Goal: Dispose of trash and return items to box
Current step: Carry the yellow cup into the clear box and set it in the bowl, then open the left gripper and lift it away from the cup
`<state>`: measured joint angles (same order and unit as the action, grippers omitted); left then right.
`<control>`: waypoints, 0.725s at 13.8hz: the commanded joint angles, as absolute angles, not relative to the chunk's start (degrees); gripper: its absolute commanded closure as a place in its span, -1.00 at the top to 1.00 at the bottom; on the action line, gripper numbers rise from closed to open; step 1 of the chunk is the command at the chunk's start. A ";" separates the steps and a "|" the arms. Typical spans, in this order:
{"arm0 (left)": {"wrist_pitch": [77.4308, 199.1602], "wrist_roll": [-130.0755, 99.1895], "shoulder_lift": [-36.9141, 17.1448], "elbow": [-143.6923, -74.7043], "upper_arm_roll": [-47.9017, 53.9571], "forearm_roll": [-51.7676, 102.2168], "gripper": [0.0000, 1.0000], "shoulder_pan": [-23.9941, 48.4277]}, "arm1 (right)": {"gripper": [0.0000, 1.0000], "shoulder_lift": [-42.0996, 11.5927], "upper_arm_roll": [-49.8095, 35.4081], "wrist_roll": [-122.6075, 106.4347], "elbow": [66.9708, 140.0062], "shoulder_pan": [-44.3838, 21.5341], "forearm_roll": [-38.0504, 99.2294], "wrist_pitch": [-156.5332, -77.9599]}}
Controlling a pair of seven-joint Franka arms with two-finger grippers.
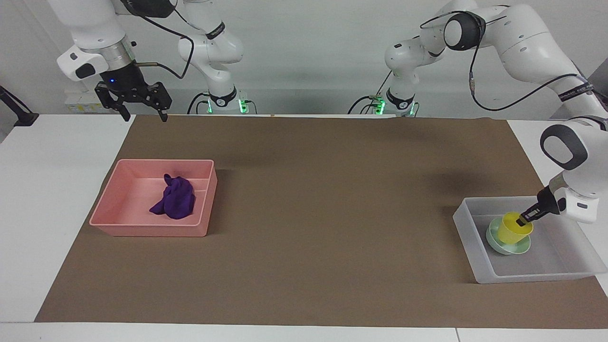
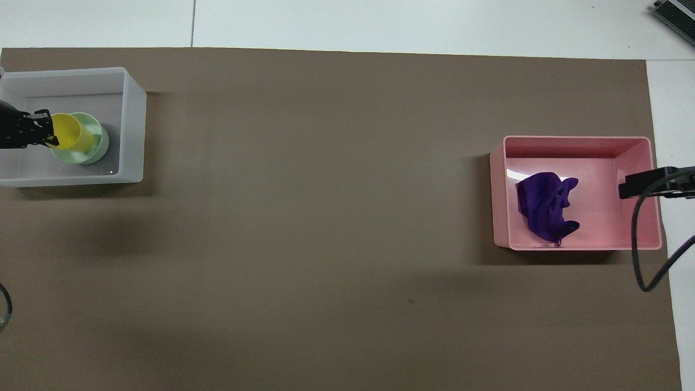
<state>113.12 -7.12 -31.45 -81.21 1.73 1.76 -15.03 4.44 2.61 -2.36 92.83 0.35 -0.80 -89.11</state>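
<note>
A: Where did you have room?

B: Your brown mat [image 1: 332, 213] lay bare between the two bins. The left gripper [image 1: 524, 220] pinched the yellow cup [image 1: 513, 229] by its rim, in the mint bowl [image 1: 507, 245] inside the grey box [image 1: 546, 270].

A: Counts?

B: One cup, one bowl, one purple rag [image 1: 175, 198] (in the pink bin [image 1: 142, 227]). Your right gripper [image 1: 141, 114] hung spread over the pink bin.

I'm seeing the small yellow plastic cup [image 1: 514, 229] hiding much of the shallow mint-green bowl [image 1: 496, 244]. The overhead edge is cropping the translucent grey plastic bin [image 2: 133, 130] and both arms; I can't tell whether cup and bowl are touching.
</note>
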 commanded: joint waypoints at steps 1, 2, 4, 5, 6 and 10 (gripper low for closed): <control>113.47 -5.81 -31.47 -78.84 1.85 0.70 1.00 -15.38 | 1.00 4.13 2.37 -2.81 92.02 0.70 -0.09 -87.54; 112.60 -5.80 -30.94 -78.66 1.67 0.79 1.00 -15.21 | 1.00 4.48 2.37 -2.73 92.54 0.70 0.00 -87.54; 110.41 -5.89 -26.65 -78.66 1.84 0.53 1.00 -15.03 | 1.00 4.57 2.37 -2.64 92.64 0.70 0.00 -87.63; 106.82 -5.71 -24.54 -78.84 1.93 0.35 1.00 -14.77 | 1.00 4.57 2.37 -2.64 92.81 0.70 0.00 -87.63; 102.26 -4.49 -22.35 -78.84 2.02 0.35 1.00 -14.24 | 1.00 4.57 2.37 -2.46 92.90 0.70 0.00 -87.71; 84.41 -0.70 -13.03 -79.19 2.64 0.61 1.00 -9.95 | 1.00 4.66 2.37 -1.84 93.16 0.97 -0.88 -88.33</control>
<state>89.74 -1.61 -17.76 -77.43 3.01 1.65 -12.95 4.43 2.63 -2.30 92.90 0.38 -0.78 -88.54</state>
